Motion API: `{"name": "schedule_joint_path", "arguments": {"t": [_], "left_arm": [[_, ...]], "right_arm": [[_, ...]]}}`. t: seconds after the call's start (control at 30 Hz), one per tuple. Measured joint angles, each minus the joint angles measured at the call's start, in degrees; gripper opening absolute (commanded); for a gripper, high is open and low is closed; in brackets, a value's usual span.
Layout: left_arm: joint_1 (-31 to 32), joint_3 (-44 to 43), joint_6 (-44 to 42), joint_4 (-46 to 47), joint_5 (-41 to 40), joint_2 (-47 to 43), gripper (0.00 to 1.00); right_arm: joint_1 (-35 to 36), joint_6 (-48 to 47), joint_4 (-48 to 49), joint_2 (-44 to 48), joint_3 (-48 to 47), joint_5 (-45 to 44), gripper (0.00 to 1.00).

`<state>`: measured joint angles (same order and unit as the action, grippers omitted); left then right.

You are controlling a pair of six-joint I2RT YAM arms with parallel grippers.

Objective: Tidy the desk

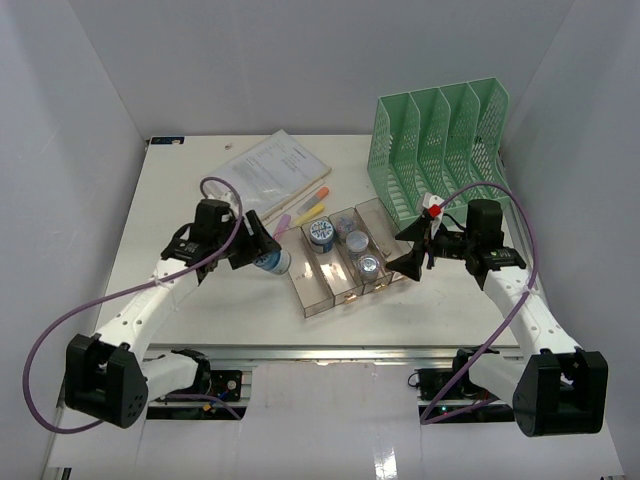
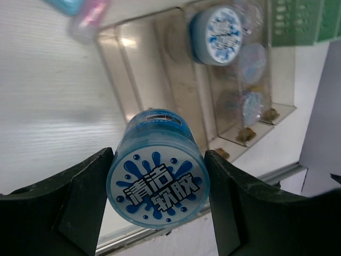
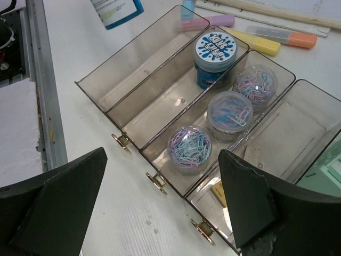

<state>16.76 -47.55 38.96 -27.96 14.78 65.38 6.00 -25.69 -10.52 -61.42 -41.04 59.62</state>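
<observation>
The white desk (image 1: 190, 205) carries a clear four-compartment tray (image 1: 312, 296) at its middle. My left gripper (image 1: 265, 250) is shut on a blue jar (image 2: 157, 178) with a splash-label lid, and holds it just left of the tray; the jar also shows in the top view (image 1: 272, 262). A second blue jar (image 3: 214, 50) stands in the tray's second compartment. Three clear tubs of paper clips (image 3: 189, 148) fill the third compartment. My right gripper (image 3: 165, 213) is open and empty, above the tray's near right end (image 1: 412, 250).
A mint-green mesh file rack (image 1: 435, 145) stands at the back right. Papers (image 1: 268, 168) lie at the back, with orange (image 1: 312, 198), yellow and pink highlighters between them and the tray. A small tan block (image 3: 217, 192) lies in the tray's rightmost compartment. A metal rail (image 1: 330, 353) runs along the front edge.
</observation>
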Motion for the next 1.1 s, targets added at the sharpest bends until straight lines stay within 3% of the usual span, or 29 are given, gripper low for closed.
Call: {"name": "schedule_joint_path", "arguments": {"t": [0.2, 0.4, 0.6, 1.1], "left_arm": [[14.79, -8.02, 3.05, 2.67, -3.78, 10.64, 0.0], [23.19, -18.85, 3.2, 3.91, -8.6, 24.41, 0.0], [25.08, -24.51, 2.15, 3.2, -10.77, 32.61, 0.0], [28.57, -29.69, -0.99, -0.12, -19.56, 35.19, 0.02]], "right_arm": [[-0.01, -0.48, -0.02, -0.79, 0.0, -1.17, 0.91], [-0.32, -0.82, -0.04, -1.02, 0.0, -1.63, 0.91], [-0.54, -1.6, -0.04, -1.4, 0.0, -1.87, 0.91], [-0.63, -2.44, -0.11, -2.07, 0.0, -2.16, 0.91]]}}
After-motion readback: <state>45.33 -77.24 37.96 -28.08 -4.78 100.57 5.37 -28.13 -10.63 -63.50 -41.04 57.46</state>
